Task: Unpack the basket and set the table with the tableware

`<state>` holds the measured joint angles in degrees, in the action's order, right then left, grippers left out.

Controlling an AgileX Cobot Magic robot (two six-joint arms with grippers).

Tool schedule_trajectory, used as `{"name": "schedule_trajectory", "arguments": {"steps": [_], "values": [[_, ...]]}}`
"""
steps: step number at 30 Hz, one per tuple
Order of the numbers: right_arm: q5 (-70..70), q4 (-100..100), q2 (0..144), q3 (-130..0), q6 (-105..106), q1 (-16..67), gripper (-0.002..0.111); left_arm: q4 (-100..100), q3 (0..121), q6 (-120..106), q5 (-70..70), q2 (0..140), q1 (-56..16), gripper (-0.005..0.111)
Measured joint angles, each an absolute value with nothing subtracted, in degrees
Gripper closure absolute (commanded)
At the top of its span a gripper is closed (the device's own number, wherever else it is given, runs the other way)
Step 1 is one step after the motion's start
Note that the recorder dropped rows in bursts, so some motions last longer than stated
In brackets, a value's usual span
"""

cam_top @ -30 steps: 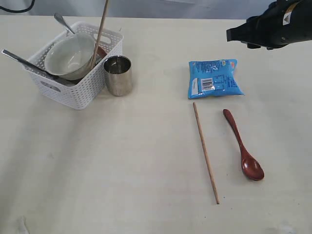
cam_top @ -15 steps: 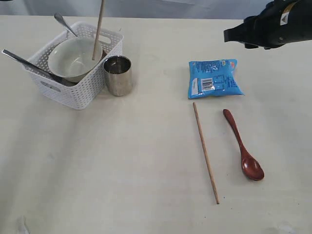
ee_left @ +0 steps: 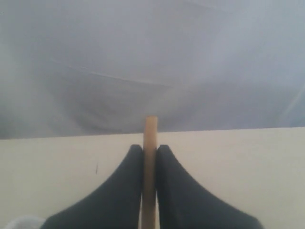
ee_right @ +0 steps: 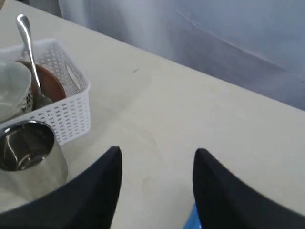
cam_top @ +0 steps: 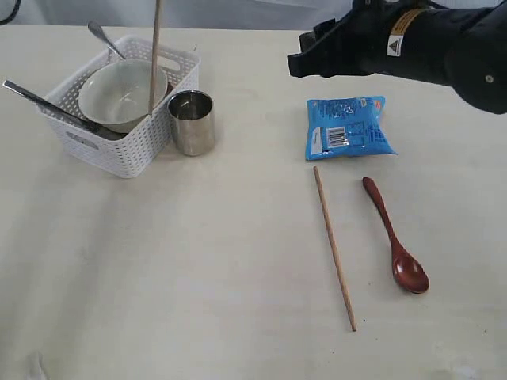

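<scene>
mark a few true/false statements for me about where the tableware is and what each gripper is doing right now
1. The left gripper is shut on a chopstick that stands upright over the basket. True.
2. The steel cup stands inside the basket. False: it stands on the table, right beside the basket's wall.
3. The right gripper holds the spoon. False: its jaws are open and empty, and the spoon lies on the table.
4. The bowl sits in the basket. True.
5. A second chopstick lies flat on the table beside the spoon, not touching it. True.
</scene>
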<state>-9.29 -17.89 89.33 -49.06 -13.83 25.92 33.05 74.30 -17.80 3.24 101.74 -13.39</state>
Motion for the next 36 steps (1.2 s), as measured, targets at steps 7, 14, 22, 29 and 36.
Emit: {"name": "schedule_trajectory", "arguments": {"steps": [7, 14, 22, 29, 36], "values": [[-25.2, -27.28, 89.33, -46.22, -28.0, 28.25, 0.063, 29.37, 60.93, -11.78, 17.47, 94.44, -16.04, 0.107], [-33.63, -41.58, 90.72, -46.14, -42.73, 29.01, 0.063, 2.69, 55.28, 19.76, 21.88, 92.59, -17.15, 0.107], [-37.16, -47.21, 93.2, -46.09, -51.41, 29.01, 0.039, -25.95, 55.05, 48.31, 28.4, 92.59, -17.15, 0.107], [-41.93, -49.17, 93.32, -46.09, -55.52, 29.01, 0.042, -31.05, 54.52, 53.0, 33.83, 92.59, -17.15, 0.107], [-42.56, -48.37, 93.32, -46.09, -55.54, 29.01, 0.042, -31.16, 50.18, 53.46, 42.51, 92.48, -17.15, 0.107]]}}
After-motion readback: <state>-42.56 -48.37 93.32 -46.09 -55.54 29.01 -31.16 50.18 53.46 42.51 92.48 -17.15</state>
